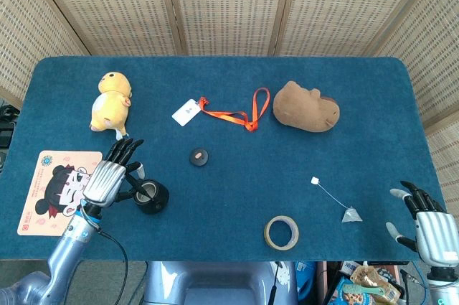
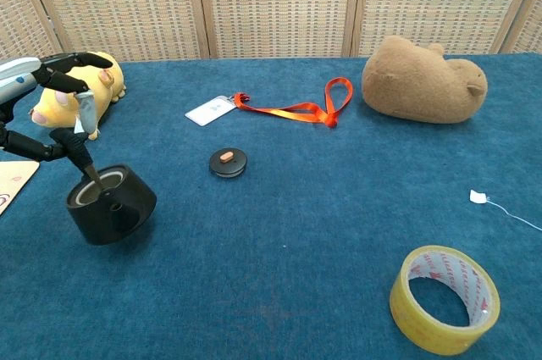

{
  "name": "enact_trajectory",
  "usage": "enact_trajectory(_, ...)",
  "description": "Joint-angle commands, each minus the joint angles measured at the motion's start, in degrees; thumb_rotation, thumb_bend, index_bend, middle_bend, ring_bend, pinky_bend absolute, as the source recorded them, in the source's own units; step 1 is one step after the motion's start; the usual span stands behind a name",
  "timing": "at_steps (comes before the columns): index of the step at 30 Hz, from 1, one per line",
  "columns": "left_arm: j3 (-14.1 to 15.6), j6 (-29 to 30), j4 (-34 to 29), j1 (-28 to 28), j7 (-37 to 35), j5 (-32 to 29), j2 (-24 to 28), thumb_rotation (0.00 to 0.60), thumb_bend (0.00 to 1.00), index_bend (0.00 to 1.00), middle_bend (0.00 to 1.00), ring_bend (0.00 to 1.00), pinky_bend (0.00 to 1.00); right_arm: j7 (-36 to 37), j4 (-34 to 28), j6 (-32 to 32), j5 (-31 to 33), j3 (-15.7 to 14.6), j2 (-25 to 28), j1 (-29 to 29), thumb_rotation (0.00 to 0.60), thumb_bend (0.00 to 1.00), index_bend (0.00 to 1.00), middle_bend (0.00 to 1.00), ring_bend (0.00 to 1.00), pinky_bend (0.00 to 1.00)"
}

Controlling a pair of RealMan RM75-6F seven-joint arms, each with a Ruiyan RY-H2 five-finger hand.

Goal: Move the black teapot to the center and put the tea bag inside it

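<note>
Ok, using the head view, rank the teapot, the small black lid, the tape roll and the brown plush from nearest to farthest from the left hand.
1. The teapot, right at the left hand, its fingers at the opening.
2. The small black lid, further toward the table's middle.
3. The tape roll, near the front edge.
4. The brown plush, far right of center.

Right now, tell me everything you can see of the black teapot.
The black teapot is a squat, matte black pot, wider at the base, lid off, opening pale inside. It hangs tilted just above the blue table, front left, short of the center. The left hand grips its rim, one finger inside the opening. A small black lid lies apart.
</note>
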Motion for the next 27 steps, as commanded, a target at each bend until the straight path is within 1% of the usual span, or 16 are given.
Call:
enact_trajectory(1,-0.90,-1.51,-0.73,-1.40,0.65,-0.45,0.22,0.600,0.47,0.62,0.09,0.00,0.00,0.02,0.05,-0.09,0.02,-0.01,-0.01,0.02,0.600,0.37,0.32,0.27,0.25,0.41)
enact_trajectory(9,-3.82,-7.41,-1.96,-6.14,1.25,-3.35,0.15,0.600,0.47,0.62,0.09,0.00,0.00,-0.03,0.13,-0.59,-0.47,-0.24,-0.16,0.35,0.600,0.37,0.32,0.27,0.25,0.41)
enact_trajectory(16,-6.55,-12.10,-1.85,-10.78,3.19,-6.16,-0.54,0.600,0.47,0.62,0.09,0.00,0.00,-0.38,-0.07,-0.68,-0.99,-0.35,-0.34,0.58,0.600,0.37,0.32,0.27,0.25,0.41)
enact_trajectory(23,-9.99,-17.12,-0.23,-16.91,6.01,-10.09,-3.12,0.600,0.47,0.62,0.09,0.00,0.00,-1.42,-1.04,-0.76,-2.13,-0.37,0.39,1.14,0.600,0.37,0.32,0.27,0.25,0.41)
enact_trajectory(25,-12.38,-20.33,1.57,-21.01,7.59,-12.27,-5.25,0.600,0.47,0.62,0.09,0.00,0.00,-2.22,-1.82,-0.98,-2.83,-0.31,1.11,1.61,0.600,0.37,0.32,0.27,0.25,0.41)
enact_trajectory(27,-13.07,-21.43,2.38,-22.67,8.79,-13.77,-6.14,0.600,0.47,0.62,0.09,0.00,0.00,-2.57,-2.34,-1.16,-2.94,-0.30,1.47,1.78,0.600,0.37,0.32,0.27,0.25,0.41)
